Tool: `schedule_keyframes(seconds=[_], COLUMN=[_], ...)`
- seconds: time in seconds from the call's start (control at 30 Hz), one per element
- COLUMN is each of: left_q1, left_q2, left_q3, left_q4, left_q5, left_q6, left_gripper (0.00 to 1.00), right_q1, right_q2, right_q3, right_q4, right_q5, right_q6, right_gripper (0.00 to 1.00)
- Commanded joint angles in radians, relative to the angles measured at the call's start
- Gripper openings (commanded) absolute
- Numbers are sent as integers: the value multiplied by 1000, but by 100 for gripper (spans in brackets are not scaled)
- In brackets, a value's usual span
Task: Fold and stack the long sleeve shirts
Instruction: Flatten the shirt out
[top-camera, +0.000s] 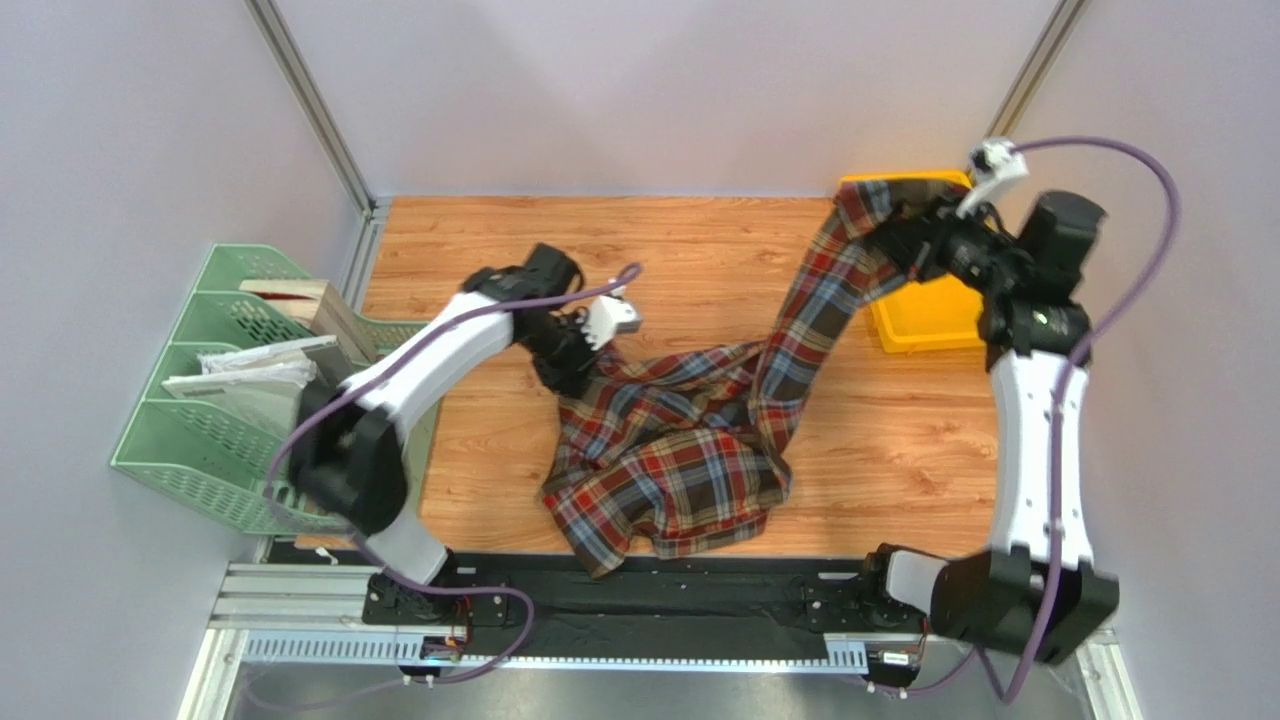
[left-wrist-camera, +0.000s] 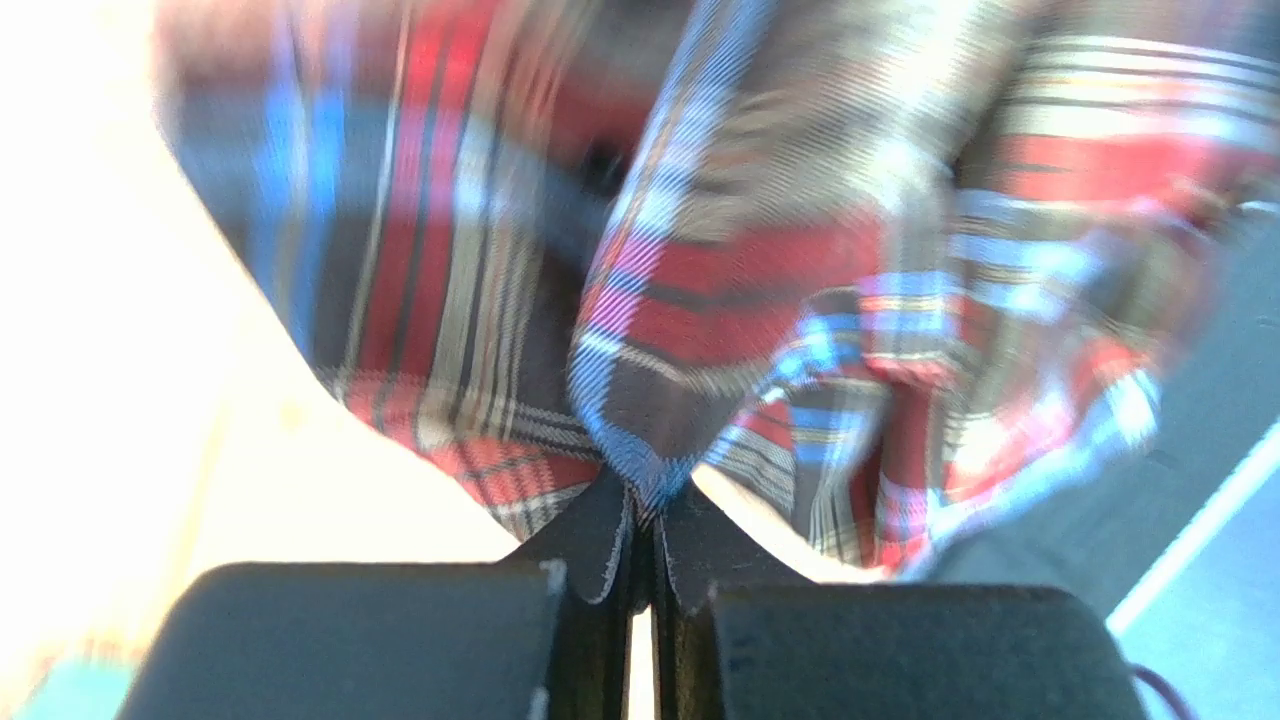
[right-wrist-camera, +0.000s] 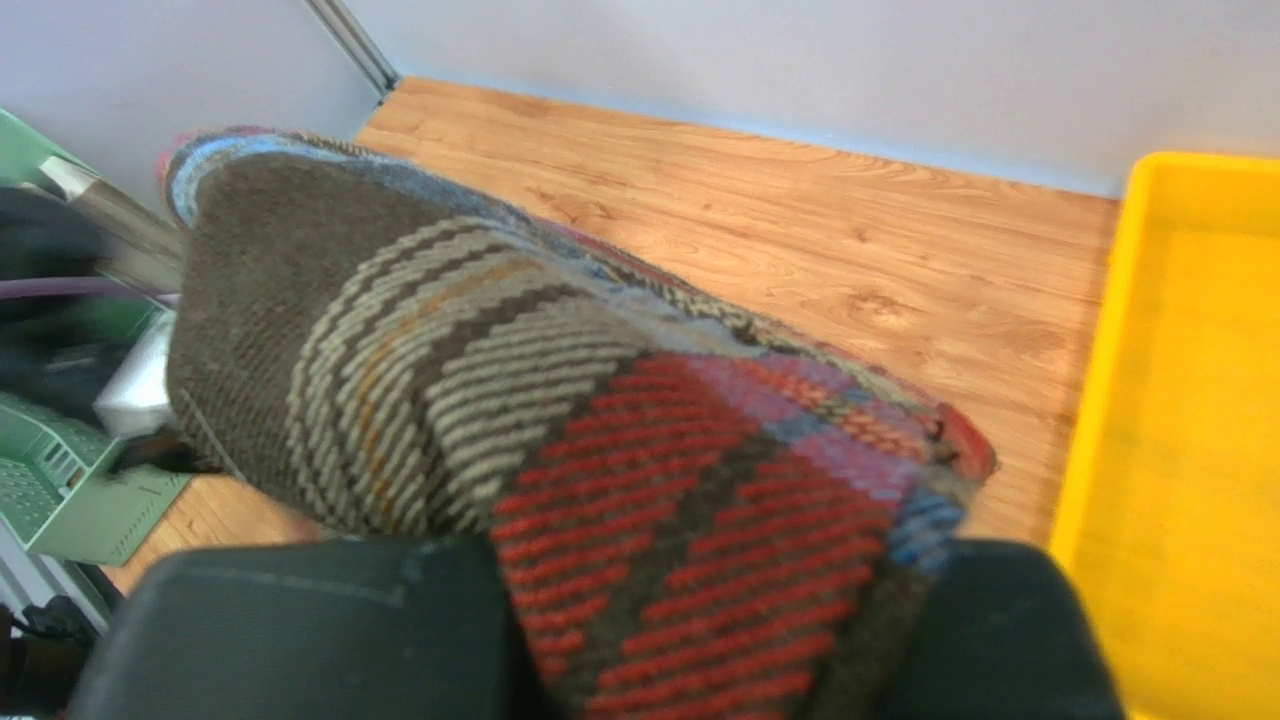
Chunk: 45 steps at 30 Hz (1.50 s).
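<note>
- Flannel is what we are working with: one big plaid shirt (top-camera: 676, 450) in brown, red, blue and cream.
- Most of it lies in a crumpled heap near the middle of the wooden worktop (top-camera: 706, 248).
- Our left end effector (left-wrist-camera: 643, 518) is pressed together on a fold of cloth at the far left edge of the heap.
- Our right end effector (top-camera: 902, 233) pinches another part, maybe a sleeve, and holds it up over the yellow bin (top-camera: 939, 323). The cloth fills the gap between its fingers.
- A long strip of shirt stretches from that high end down to the heap.
- We think the job is only at its start. The shirt is not flat yet, and we see no neat fold.
- We need to spread it out, fold the sleeves in and fold the body. Then it can go on a stack, but we see no stack yet.
</note>
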Motion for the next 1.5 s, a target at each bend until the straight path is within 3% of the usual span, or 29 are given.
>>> schedule_keyframes(seconds=[0.0,0.03,0.07,0.1,0.17,0.23,0.3,0.33,0.37,0.4,0.5,0.67,0.8,0.97,1.1,1.3,1.43,1.47], left_q1=[-49,-90,-104,-114,-120,-115,-101,-89,-83,-80,-59,9,99,133,133,141,168,175], left_q2=[-337,-350,-354,-350,-350,-356,-345,-335,-316,-309,-282,-252,-218,-154,-154,-180,-201,-203], left_q3=[-114,-125,-144,-153,-180,-191,-196,-193,-193,-193,-187,-193,-185,-164,-188,-207,-213,-214], left_q4=[-114,-134,-158,-162,-150,-130,-126,-132,-136,-136,-133,-130,-106,-110,-93,-83,-85,-85], left_q5=[96,90,94,96,81,32,25,33,31,25,-1,1,10,24,21,-1,7,7], left_q6=[-96,-113,-131,-171,-191,-205,-213,-214,-217,-213,-216,-219,-239,-242,-239,-246,-248,-250], left_gripper=[0,0,0,0,0,0,0,0,0,0,0,0,0,0,1,3,5,6], right_q1=[217,243,252,252,252,220,174,166,168,171,231,462,583,732,794,875,860,857], right_q2=[202,305,359,388,418,437,496,511,517,505,404,368,445,565,678,902,950,950], right_q3=[125,193,215,215,206,211,258,271,268,211,64,16,42,138,258,483,472,461], right_q4=[107,87,78,80,3,-138,-276,-421,-464,-482,-420,-303,-245,-174,-145,-266,-312,-318], right_q5=[162,174,187,199,268,303,297,293,276,223,198,303,381,487,622,894,940,945], right_q6=[104,140,233,247,188,83,-22,-58,-82,-87,-107,-96,-40,8,60,40,46,39], right_gripper=[3,8,19,69,85,89,100,96,90,81,74,74,72,72,77,79,76,71])
